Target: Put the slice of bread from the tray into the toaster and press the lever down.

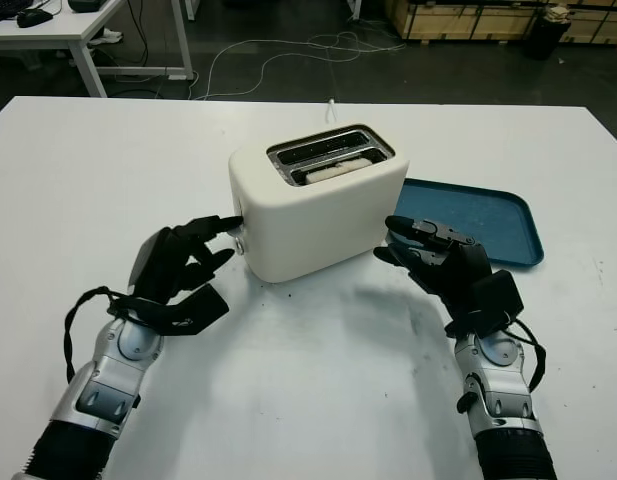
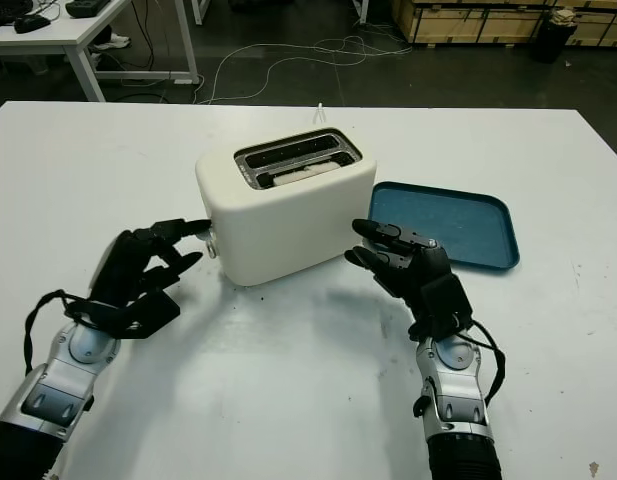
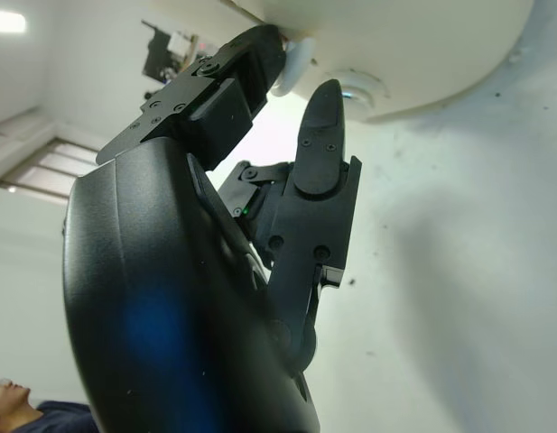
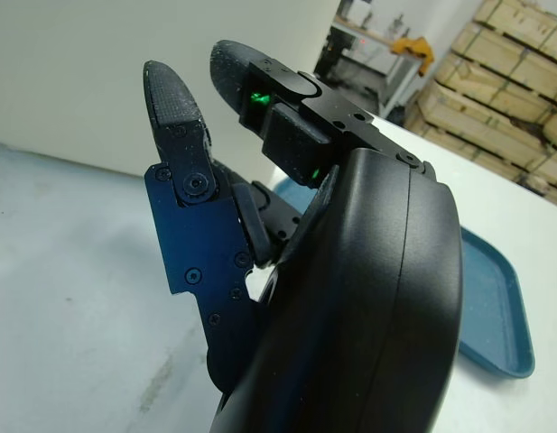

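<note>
A cream two-slot toaster (image 1: 318, 215) stands mid-table. The slice of bread (image 1: 336, 170) sits low in its nearer slot. Right of the toaster lies the blue tray (image 1: 488, 225), with nothing on it. My left hand (image 1: 226, 240) is at the toaster's left end, and one fingertip (image 3: 255, 54) touches the white lever knob (image 3: 292, 68), just above a round dial (image 3: 359, 90). It holds nothing. My right hand (image 1: 388, 240) is open by the toaster's right front corner, between toaster and tray, touching neither as far as I can see.
The white table (image 1: 318, 380) has free room in front and to the left. A white cable (image 1: 331, 103) runs back from the toaster over the far edge. Beyond are a desk (image 1: 78, 30) and wooden crates (image 1: 468, 18). A person (image 3: 7, 401) shows in the left wrist view.
</note>
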